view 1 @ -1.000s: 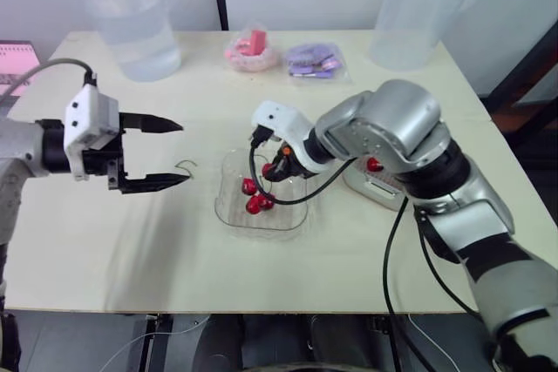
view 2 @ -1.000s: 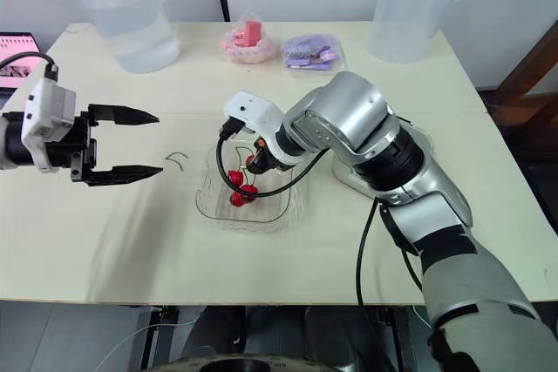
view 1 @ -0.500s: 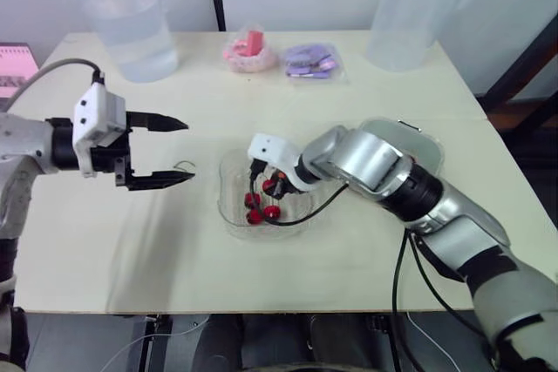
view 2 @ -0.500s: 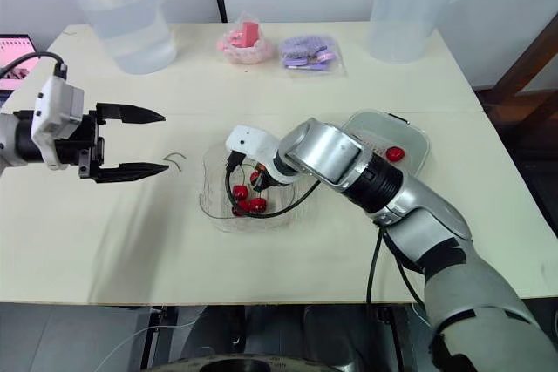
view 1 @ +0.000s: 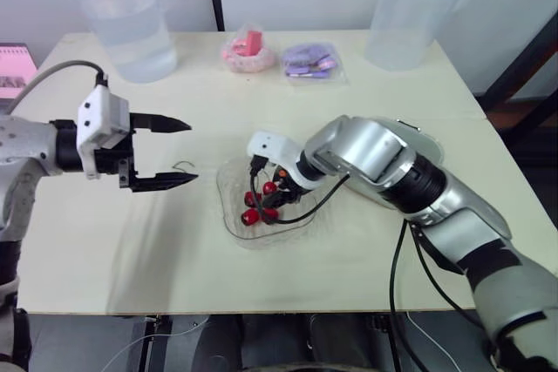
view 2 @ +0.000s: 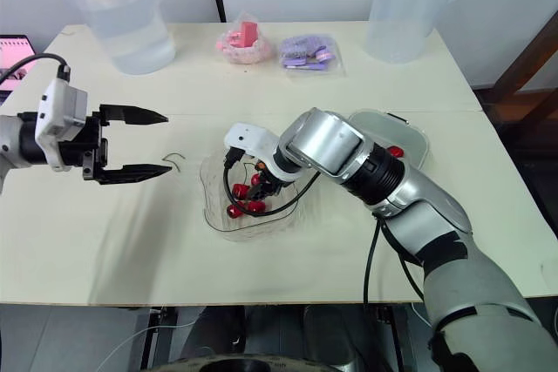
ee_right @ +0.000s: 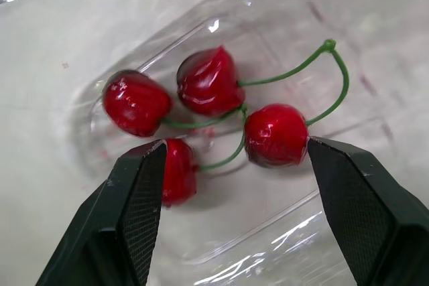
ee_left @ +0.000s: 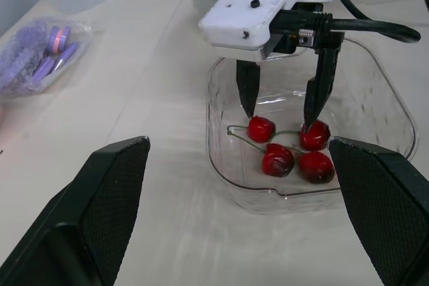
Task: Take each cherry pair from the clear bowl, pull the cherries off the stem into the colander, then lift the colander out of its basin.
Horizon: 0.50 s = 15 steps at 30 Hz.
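The clear bowl (view 1: 292,222) sits mid-table and holds two stemmed pairs of red cherries (ee_right: 209,80). My right gripper (ee_left: 281,108) reaches down into the bowl, open, its fingertips (ee_left: 248,102) just above the cherries with nothing held between them. In the right wrist view the cherries lie between and beyond the two fingers (ee_right: 134,219). My left gripper (view 1: 190,152) hovers open to the left of the bowl, holding nothing. The colander in its basin (view 2: 410,135) stands right of the bowl, partly behind my right arm, with one cherry (view 2: 394,152) in it.
A bare green stem (view 1: 185,165) lies on the table by my left gripper. At the back stand a water pitcher (view 1: 131,23), a second clear container (view 1: 405,15), a pink bag (view 1: 248,50) and a purple bag (view 1: 311,60).
My right gripper has come down lower into the bowl, and the bowl has shifted slightly. The left gripper has stayed open and nearly still.
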Motion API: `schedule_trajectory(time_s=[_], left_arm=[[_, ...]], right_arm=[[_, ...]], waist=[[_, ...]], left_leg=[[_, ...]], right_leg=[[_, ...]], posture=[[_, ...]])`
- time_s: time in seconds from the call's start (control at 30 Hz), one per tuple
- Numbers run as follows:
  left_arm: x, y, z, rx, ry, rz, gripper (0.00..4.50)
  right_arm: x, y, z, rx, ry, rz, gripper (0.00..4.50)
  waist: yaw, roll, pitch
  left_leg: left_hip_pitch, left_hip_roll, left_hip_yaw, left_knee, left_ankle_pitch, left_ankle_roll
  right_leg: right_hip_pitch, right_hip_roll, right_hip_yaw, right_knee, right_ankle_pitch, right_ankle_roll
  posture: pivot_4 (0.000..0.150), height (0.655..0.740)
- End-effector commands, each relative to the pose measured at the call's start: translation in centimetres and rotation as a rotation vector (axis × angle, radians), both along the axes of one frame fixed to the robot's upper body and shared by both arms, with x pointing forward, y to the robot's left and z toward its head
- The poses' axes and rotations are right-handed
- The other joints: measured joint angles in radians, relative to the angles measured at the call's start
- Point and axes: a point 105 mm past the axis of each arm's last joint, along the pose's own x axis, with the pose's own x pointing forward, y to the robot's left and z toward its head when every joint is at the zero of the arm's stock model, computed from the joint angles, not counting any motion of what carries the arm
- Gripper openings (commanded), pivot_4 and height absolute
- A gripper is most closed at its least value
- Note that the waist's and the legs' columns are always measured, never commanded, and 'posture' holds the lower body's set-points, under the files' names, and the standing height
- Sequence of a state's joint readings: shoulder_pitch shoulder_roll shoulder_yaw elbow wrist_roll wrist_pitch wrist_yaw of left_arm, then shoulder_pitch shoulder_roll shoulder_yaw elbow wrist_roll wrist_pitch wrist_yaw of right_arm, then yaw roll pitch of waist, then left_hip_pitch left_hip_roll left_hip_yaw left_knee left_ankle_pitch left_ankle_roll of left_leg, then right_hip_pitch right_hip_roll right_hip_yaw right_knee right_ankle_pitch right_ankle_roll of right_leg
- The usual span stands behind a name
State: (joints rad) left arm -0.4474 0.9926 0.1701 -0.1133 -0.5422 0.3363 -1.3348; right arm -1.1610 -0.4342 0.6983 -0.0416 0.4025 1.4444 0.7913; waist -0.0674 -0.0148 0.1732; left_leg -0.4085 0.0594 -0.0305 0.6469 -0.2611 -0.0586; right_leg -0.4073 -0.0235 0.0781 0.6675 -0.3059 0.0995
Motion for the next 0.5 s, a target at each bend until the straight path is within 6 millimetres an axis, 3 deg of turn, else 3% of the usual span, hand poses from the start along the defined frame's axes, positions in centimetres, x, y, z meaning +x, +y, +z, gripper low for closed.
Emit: schedule_trajectory(time_s=[0.03, 0.23, 0.4, 0.5], left_arm=[[0.1, -0.2, 0.6, 0.006, -0.036, -0.014, 4.50], [0.3, -0.4, 0.5, 0.001, -0.039, -0.021, 4.50], [0.2, -0.6, 0.3, -0.009, -0.039, -0.023, 4.50], [0.1, -0.6, 0.3, -0.008, -0.039, -0.021, 4.50]], right_arm=[[-0.8, 0.0, 1.7, 0.016, -0.013, 0.030, 3.51], [-1.6, -0.6, 2.0, -0.014, 0.005, 0.040, 3.51], [0.9, -0.6, 1.7, -0.001, -0.011, -0.156, 3.51], [1.1, -0.4, 1.6, 0.008, -0.009, -0.180, 3.51]], waist=[[0.000, 0.000, 0.000], [-0.001, 0.000, 0.000], [-0.003, 0.000, 0.000], [0.000, 0.000, 0.000]], left_leg=[[0.000, 0.000, 0.000, 0.000, 0.000, 0.000], [0.000, 0.000, 0.000, 0.000, 0.000, 0.000], [0.000, 0.000, 0.000, 0.000, 0.000, 0.000], [0.000, 0.000, 0.000, 0.000, 0.000, 0.000]], right_leg=[[0.000, 0.000, 0.000, 0.000, 0.000, 0.000], [0.000, 0.000, 0.000, 0.000, 0.000, 0.000], [0.000, 0.001, 0.000, 0.000, 0.000, 0.000], [0.000, 0.001, 0.000, 0.001, 0.000, 0.000]], posture=[[0.150, 0.7367], [0.150, 0.7367], [0.150, 0.7367], [0.150, 0.7367]])
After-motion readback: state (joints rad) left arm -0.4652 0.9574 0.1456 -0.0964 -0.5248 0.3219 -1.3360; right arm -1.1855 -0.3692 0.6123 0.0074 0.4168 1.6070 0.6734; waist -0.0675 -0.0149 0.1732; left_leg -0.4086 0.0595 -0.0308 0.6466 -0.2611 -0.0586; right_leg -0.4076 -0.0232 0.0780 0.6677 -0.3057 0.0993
